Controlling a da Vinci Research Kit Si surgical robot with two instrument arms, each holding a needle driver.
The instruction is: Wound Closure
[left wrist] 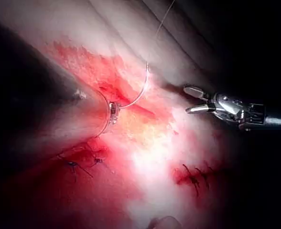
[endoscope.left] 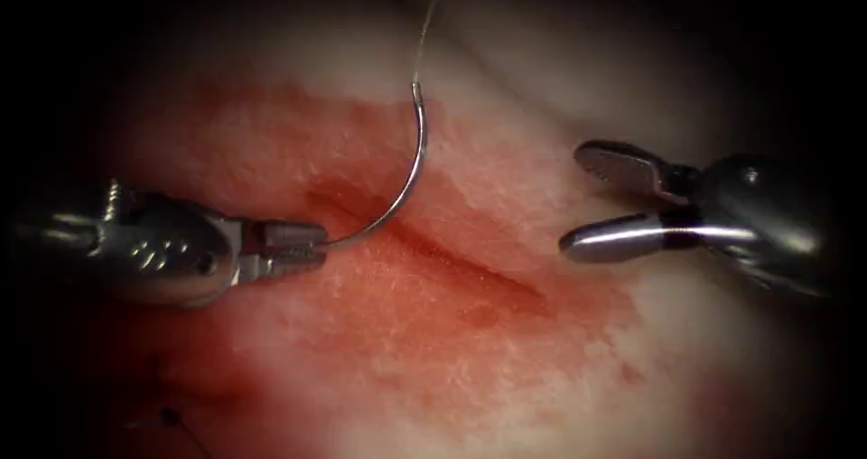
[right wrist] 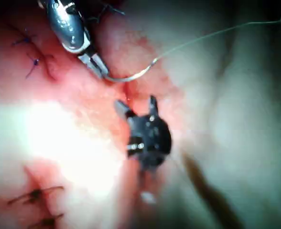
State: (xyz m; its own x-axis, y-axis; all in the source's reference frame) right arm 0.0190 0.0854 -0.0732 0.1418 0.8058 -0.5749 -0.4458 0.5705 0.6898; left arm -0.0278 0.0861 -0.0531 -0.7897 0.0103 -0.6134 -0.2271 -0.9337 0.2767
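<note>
L tool is gripping the needle near its tip end, w/ the curve arching free above the cut, not in the tissue. Thread is trailing up from its tail. R tool is hanging wide open, holding nothing, on the right of the cut.

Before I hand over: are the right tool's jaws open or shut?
Open: the right tool jaws stand spread, holding nothing, right of the cut.
</note>
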